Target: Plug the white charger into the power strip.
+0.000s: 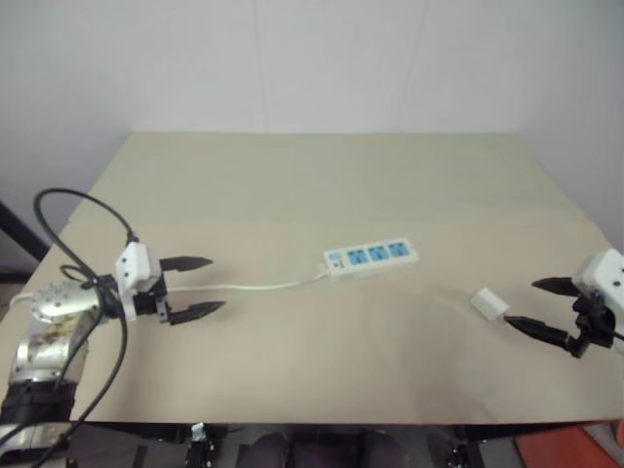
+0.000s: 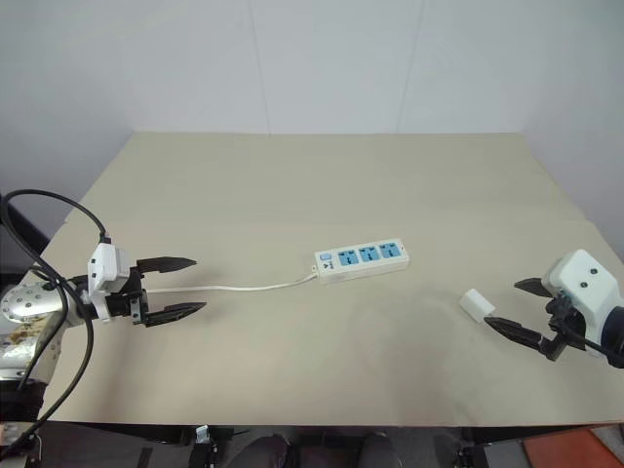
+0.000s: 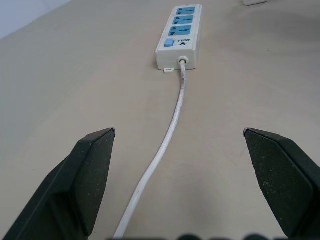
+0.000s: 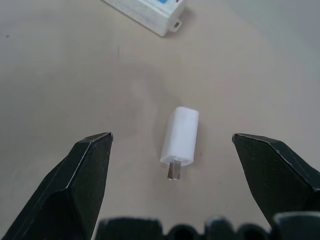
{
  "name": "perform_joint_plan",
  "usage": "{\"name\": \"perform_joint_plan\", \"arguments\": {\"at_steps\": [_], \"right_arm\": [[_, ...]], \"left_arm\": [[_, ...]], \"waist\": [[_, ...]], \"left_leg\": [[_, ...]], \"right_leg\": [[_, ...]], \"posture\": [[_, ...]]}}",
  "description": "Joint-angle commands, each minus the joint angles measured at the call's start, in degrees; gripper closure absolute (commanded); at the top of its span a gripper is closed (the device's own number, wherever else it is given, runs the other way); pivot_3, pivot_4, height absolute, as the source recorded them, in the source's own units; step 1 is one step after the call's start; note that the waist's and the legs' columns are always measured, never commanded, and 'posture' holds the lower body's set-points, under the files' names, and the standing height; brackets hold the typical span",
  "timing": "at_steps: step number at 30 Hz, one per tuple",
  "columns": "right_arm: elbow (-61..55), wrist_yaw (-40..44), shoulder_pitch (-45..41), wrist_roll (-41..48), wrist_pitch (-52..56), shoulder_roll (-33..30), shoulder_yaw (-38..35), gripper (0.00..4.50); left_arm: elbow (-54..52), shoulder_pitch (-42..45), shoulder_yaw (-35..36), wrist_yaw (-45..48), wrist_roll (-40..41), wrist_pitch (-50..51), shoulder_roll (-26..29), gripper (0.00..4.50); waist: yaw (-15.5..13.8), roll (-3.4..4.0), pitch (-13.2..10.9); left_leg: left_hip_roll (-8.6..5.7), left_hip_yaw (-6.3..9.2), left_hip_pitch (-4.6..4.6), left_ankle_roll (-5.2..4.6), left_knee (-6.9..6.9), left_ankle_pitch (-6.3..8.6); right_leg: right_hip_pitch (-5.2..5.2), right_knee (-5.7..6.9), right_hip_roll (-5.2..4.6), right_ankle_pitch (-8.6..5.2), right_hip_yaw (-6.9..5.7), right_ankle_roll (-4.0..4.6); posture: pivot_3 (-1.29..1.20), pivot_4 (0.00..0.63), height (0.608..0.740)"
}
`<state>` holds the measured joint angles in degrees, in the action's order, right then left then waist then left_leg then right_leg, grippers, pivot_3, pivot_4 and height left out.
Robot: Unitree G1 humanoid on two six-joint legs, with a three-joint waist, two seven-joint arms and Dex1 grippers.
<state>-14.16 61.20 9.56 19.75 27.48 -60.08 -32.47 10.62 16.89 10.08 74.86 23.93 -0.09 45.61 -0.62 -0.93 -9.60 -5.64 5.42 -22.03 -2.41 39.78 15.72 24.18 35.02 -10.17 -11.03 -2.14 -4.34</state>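
Note:
The white charger [image 1: 488,303] lies flat on the beige table [image 1: 322,185] at the right, its short metal prongs facing my right gripper [image 1: 534,306]. That gripper is open and hovers just right of the charger [image 4: 180,135], which lies ahead of its spread fingers, apart from both. The power strip [image 1: 371,258], white with three blue sockets, lies mid-table, its thin white cord [image 1: 263,287] running left. My left gripper [image 1: 203,287] is open at the left, fingers astride the cord [image 3: 172,127] without touching, pointing toward the strip [image 3: 180,36].
A black cable [image 1: 73,253] loops over my left arm near the table's left edge. The front table edge runs nearer to me than both grippers. A pale wall rises behind the table.

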Motion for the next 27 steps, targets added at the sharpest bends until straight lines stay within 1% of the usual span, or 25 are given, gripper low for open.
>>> {"name": "perform_joint_plan", "arguments": {"at_steps": [1, 7, 13, 27], "right_arm": [[-2.05, 0.4, 0.99, 0.09, -0.54, -0.57, -3.24, 0.0], [-3.54, -0.51, 3.89, -1.0, -0.25, -0.02, -4.51, 0.0], [-3.83, -0.72, 4.9, -0.83, -0.5, 0.42, -5.02, 0.0], [-2.24, -1.0, 3.42, -1.15, -1.17, 0.23, -3.0, 0.0]], "left_arm": [[-0.24, 1.43, 0.02, -0.22, -0.12, -1.25, -0.19, 0.04], [2.33, 3.45, -0.98, 0.52, -1.13, -2.44, -0.78, 0.04], [3.66, 4.19, -1.13, 1.24, -1.5, -3.18, -0.9, 0.04], [4.04, 3.93, -0.91, 1.19, -1.6, -3.7, -0.74, 0.04]], "waist": [[0.0, 0.0, 0.0], [-0.03, 0.0, 0.0], [0.14, 0.0, 0.0], [0.02, 0.0, 0.0]], "left_leg": [[0.0, 0.0, 0.0, 0.0, 0.0, 0.0], [0.0, -0.01, 0.02, 0.0, 0.01, 0.0], [0.0, -0.03, 0.03, 0.0, 0.01, 0.0], [0.01, -0.03, 0.03, 0.0, 0.01, 0.0]], "right_leg": [[0.0, 0.0, 0.0, 0.0, 0.0, 0.0], [-0.02, 0.01, 0.0, 0.0, 0.0, 0.0], [-0.01, 0.01, 0.0, 0.0, 0.01, 0.0], [-0.01, 0.01, 0.01, 0.0, 0.01, 0.01]], "posture": [[0.0, 0.15, 0.74], [0.0, 0.15, 0.74], [0.0, 0.15, 0.74], [0.0, 0.15, 0.74]]}}
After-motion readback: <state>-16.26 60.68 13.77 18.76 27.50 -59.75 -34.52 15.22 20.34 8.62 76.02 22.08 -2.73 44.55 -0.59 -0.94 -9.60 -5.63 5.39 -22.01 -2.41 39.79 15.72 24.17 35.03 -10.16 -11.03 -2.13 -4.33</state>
